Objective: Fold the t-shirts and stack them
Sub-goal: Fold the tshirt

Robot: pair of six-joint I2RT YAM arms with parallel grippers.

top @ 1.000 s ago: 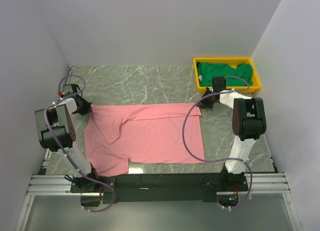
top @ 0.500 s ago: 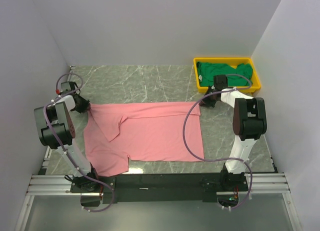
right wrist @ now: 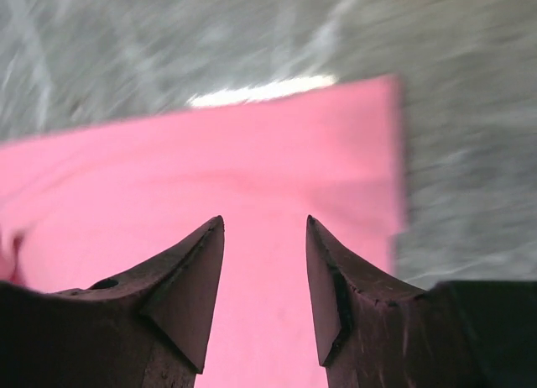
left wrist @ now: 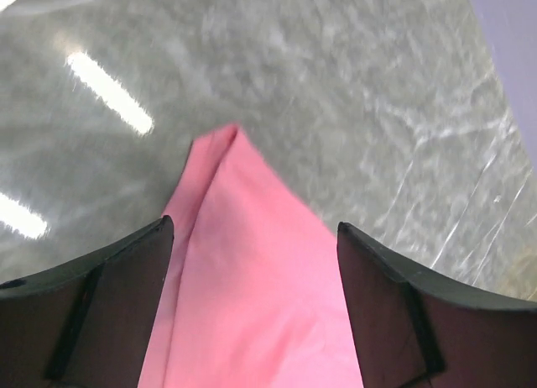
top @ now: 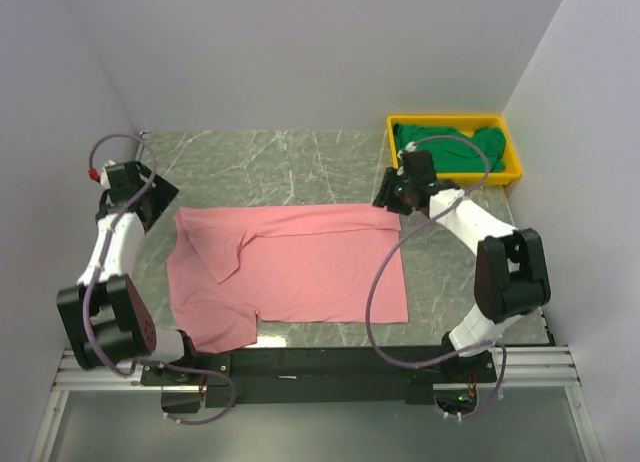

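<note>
Tabletop (top: 290, 167) under me: grey-green marble look, pale veins, glossy. Back wall (top: 300, 52) ahead, plain white, evenly lit. Left wall (top: 50, 112) and right wall (top: 590, 182) same pale tone, boxing tabletop in on three sides. Near edge: silver metal rail (top: 100, 367), black crossbar (top: 320, 362) along it. Below that, dull grey surface (top: 320, 432), floor or shelf, can't tell. Left wrist view: bright glare streaks (left wrist: 109, 92) on stone. Right wrist view: white glare patch (right wrist: 260, 91), stone blurred.
</note>
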